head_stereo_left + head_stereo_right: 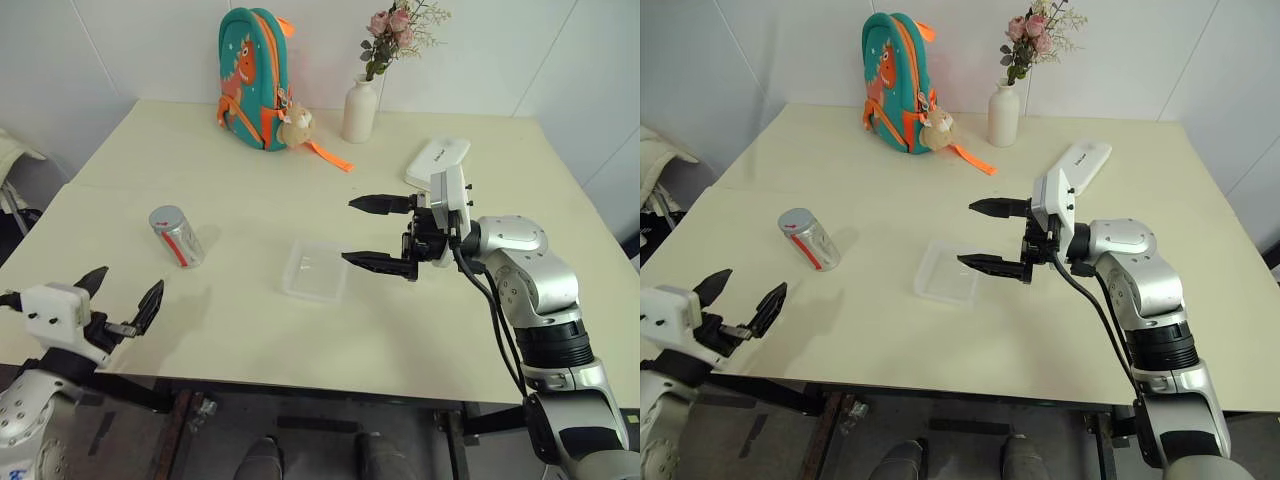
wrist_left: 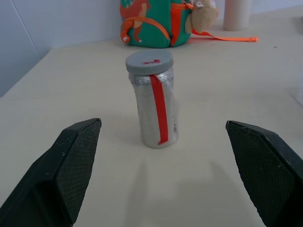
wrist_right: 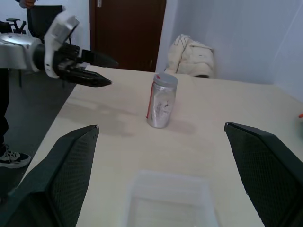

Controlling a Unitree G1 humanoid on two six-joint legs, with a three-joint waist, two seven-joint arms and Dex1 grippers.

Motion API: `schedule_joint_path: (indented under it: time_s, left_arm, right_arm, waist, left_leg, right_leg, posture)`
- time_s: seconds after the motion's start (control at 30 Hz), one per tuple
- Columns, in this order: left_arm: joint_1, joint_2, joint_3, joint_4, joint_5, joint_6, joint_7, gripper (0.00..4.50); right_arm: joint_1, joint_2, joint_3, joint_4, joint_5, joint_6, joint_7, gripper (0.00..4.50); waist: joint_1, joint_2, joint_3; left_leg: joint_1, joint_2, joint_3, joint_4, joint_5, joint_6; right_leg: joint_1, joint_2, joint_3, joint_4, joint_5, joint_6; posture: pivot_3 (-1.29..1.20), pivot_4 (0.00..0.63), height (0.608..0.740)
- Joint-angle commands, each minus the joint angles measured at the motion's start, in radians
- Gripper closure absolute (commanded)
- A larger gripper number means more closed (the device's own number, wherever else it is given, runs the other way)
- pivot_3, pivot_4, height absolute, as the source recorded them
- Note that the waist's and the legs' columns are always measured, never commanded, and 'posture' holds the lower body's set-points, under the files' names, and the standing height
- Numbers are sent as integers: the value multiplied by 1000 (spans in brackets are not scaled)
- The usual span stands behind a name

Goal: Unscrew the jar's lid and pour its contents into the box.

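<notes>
Standing upright on the worktop (image 1: 240,330), jar (image 1: 177,236) with lid (image 2: 149,61) still on, both hands wide and empty.
Left hand (image 1: 122,297) low, near the jar on the worktop-edge side, apart from it; box (image 1: 315,270) to the right of the jar, well apart; right hand (image 1: 380,232) hovering past the box's far side from the jar, fingers aimed toward the jar; teal backpack (image 1: 250,80) beyond the jar.
</notes>
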Motion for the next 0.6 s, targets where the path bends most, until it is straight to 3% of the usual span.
schedule_joint_path:
  time_s: [0.03, 0.23, 0.6]
  left_arm:
    - [-46, -4, -27, 47, 47, -54, 42, 0]
    - [-123, -22, -84, 165, 100, -125, 74, 0]
    - [-310, 24, -134, 441, 123, -251, 39, 0]
  right_arm:
    - [-25, 19, -11, -40, 19, 8, -29, 26]
    - [-26, 61, -5, -42, 4, 2, -69, 26]
    - [6, 95, -6, -93, 5, 15, -145, 26]
  waist:
    - [-4, 0, 0]
    - [-5, 0, 0]
    - [0, 0, 0]
  left_leg:
    - [0, 0, 0, 0, 0, 0]
    - [1, 1, 1, -2, 0, 0]
    - [0, 1, 0, -2, -1, 0]
  right_leg:
    - [0, 0, 0, 0, 1, 1]
    - [-2, 2, 0, 3, 6, 10]
    - [-3, 1, 0, 3, 6, 11]
  posture:
    - [0, 150, 740]
    - [0, 150, 740]
    - [0, 150, 740]
